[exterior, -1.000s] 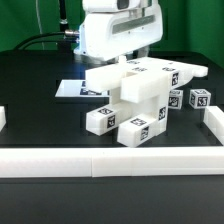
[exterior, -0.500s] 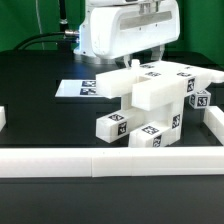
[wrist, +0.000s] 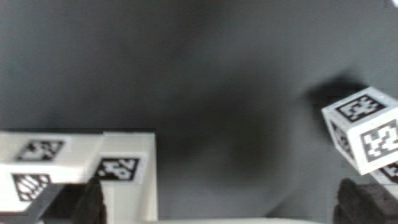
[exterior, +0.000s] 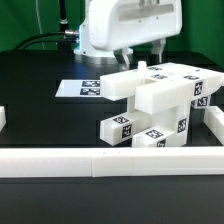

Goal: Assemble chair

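Observation:
The chair [exterior: 150,95], glossy white blocks with black-and-white tags, stands part-built on the black table toward the exterior view's right. It has a flat slab on top and short tagged posts [exterior: 118,128] underneath. My gripper [exterior: 145,62] hangs straight above the slab, jaws wide apart. In the wrist view the gripper [wrist: 217,215] shows two dark fingertips [wrist: 71,205] far apart, with a pale surface low between them. A tagged chair part [wrist: 71,160] lies by one finger and a tagged post [wrist: 365,125] by the other. Whether the fingers touch the chair is hidden.
A long low white border rail [exterior: 100,160] runs along the front, with another rail [exterior: 215,125] close at the chair's right and a short end [exterior: 3,118] at the left. The marker board [exterior: 80,88] lies flat behind the chair.
The chair and my gripper have shifted together toward the exterior view's right and nearer the right rail. The jaws have stayed equally wide.

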Controlling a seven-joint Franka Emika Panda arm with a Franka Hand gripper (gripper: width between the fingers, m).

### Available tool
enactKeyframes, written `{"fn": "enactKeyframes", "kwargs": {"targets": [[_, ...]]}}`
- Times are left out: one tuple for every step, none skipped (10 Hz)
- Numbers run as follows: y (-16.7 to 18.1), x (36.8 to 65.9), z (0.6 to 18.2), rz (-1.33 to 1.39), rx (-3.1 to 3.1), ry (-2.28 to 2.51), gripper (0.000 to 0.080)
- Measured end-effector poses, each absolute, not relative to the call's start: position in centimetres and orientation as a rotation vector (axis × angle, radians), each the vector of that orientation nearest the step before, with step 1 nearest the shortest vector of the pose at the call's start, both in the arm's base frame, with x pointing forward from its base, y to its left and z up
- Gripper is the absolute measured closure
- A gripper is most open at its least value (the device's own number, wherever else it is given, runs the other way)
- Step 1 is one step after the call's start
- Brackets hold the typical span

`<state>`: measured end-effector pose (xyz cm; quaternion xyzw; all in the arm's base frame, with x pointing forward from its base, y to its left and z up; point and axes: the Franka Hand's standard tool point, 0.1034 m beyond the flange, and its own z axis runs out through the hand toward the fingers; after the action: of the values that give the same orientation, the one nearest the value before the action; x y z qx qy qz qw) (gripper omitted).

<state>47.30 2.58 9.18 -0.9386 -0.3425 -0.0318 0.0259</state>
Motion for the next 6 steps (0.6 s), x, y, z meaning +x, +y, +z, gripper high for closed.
{"fn": "enactKeyframes", "kwargs": {"targets": [[3.4,47.5,8.9,-0.089,-2.927,-0.985,0.0151],[4.7,48.5,8.5,-0.086,-2.951,-0.922,0.0151],[5.6,49.5,8.3,-0.092,-2.966,-0.884,0.0151],[6.1,50.1,8.2,-0.097,-2.975,-0.855,0.0151],[6.5,50.4,7.8,-0.09,-2.983,-0.823,0.0151],[6.8,50.7,7.9,-0.091,-2.988,-0.797,0.0151]]}}
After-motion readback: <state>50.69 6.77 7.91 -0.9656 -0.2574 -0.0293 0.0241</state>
